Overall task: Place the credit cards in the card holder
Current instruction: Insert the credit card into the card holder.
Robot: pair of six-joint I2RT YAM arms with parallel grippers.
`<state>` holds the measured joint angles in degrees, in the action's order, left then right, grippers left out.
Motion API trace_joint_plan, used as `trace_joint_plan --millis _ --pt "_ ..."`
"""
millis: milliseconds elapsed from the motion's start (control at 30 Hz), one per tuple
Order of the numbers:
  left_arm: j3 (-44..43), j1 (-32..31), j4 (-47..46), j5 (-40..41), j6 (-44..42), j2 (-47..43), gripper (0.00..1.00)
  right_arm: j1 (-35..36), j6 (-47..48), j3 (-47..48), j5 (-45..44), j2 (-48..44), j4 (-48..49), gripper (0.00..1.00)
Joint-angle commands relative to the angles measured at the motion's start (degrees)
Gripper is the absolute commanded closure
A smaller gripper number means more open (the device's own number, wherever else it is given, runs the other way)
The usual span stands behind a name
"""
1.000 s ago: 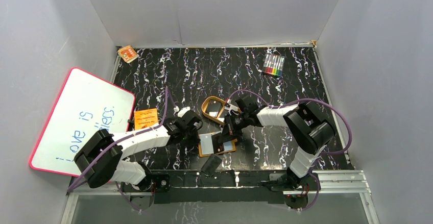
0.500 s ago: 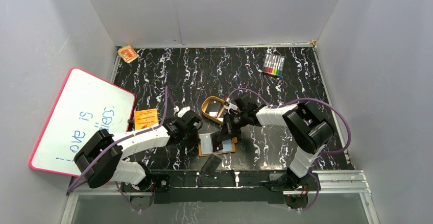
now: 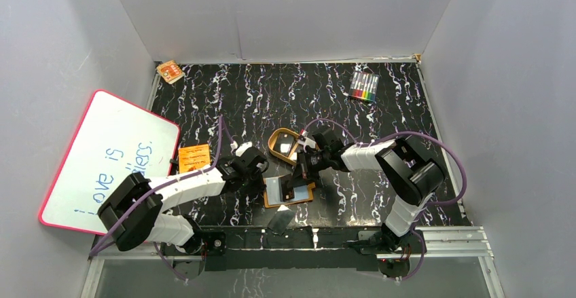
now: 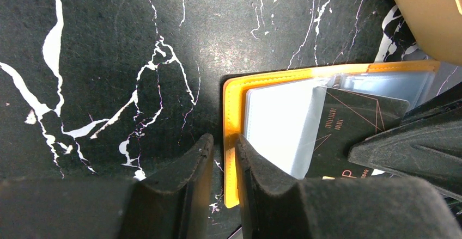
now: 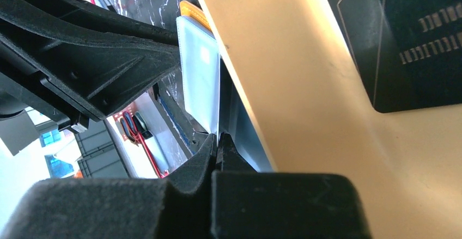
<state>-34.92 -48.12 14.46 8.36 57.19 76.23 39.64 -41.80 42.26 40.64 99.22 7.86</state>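
Observation:
The card holder (image 3: 275, 191) lies open near the front of the table, orange rim (image 4: 234, 103) and pale sleeves up. My left gripper (image 3: 263, 176) (image 4: 223, 141) straddles its left edge, jaws narrowly apart, one finger resting on the cover. A black credit card (image 4: 354, 130) sits partly inside a sleeve. My right gripper (image 3: 297, 178) (image 5: 218, 136) is shut on that card's far end. Another credit card (image 5: 408, 37) lies in the tan oval tray (image 3: 272, 145). A third one (image 3: 279, 220) lies by the table's front edge.
A whiteboard (image 3: 102, 155) leans at the left, with an orange printed booklet (image 3: 193, 157) beside it. A pack of markers (image 3: 364, 86) is at the back right and a small orange item (image 3: 170, 71) at the back left corner. The tray sits just beyond the holder's far side.
My right gripper has edged a little left with the card, further over the holder. The left arm has hardly moved.

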Motion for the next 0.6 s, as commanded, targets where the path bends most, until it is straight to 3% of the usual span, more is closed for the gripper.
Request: trace_joint_plan --millis 0,567 --pt "2.9 -0.1 1.0 -1.1 0.5 1.4 0.8 1.4 -2.4 -2.2 -4.8 0.3 2.4 1.0" --pt "4.2 0.0 -0.3 -1.7 1.5 1.3 0.83 4.8 -7.9 -5.3 -9.9 -0.2 8.1 1.0"
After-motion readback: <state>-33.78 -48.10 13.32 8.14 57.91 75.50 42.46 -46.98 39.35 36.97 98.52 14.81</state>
